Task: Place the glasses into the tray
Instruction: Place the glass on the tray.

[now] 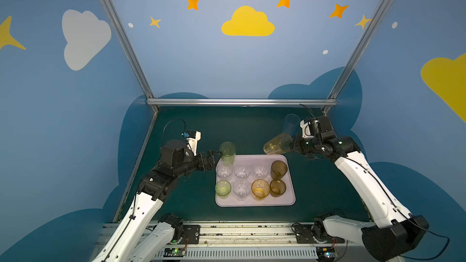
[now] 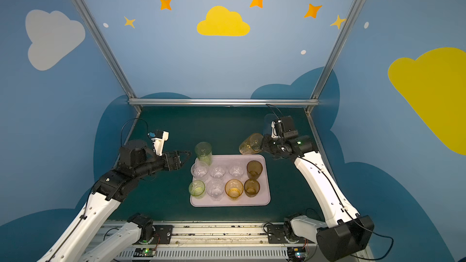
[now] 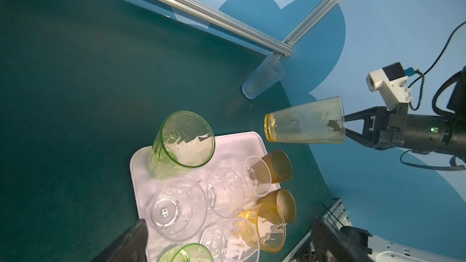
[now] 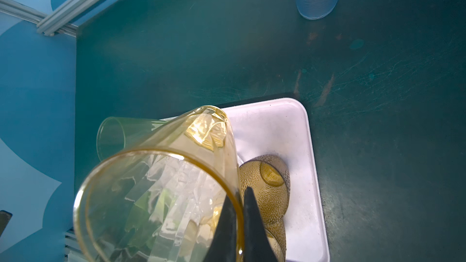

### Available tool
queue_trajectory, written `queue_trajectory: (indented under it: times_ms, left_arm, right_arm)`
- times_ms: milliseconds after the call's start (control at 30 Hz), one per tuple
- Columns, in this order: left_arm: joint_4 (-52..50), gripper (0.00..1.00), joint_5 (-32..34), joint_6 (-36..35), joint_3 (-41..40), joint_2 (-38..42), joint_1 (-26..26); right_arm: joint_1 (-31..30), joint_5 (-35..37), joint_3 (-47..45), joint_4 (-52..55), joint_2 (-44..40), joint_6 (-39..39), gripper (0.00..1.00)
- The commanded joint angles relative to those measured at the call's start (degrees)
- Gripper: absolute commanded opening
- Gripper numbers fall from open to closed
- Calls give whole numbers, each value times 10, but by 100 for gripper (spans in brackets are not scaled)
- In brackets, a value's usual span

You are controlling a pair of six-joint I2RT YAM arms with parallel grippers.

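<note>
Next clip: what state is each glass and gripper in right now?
tall amber glass, tipped on its side in the air, rim pinched.
right gripper, shut on the tall amber glass.
tall green glass, upright in a corner of the tray.
left gripper, open beside it.
pale blue glass, upright on the table, outside tray.
eight short glasses, upright in tray.

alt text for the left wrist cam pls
The right gripper holds a tall amber glass sideways by its rim, in the air beside a corner of the pale tray. The tray carries a tall green glass and short glasses in clear, brown, amber and green. A pale blue glass stands alone on the green table near the frame corner.
</note>
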State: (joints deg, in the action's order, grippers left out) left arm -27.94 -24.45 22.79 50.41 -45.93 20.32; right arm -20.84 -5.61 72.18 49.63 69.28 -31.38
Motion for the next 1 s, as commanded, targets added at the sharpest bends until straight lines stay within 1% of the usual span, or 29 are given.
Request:
queue_trajectory:
  times_ms: [0,167,467,967]
  left_arm:
    - [13,100,-2,9,11,3,11]
    - [22,100,10,19,3,5,24]
    - [34,100,11,34,4,-3,36]
    - [46,100,9,52,-2,-2,53]
  right_arm:
    - [-9,19,-3,3,-19,-9,0]
    - [-21,27,0,-1,-16,-11,0]
    - [-52,41,23,-12,16,-10,0]
    - [-111,65,89,-29,117,-4,0]
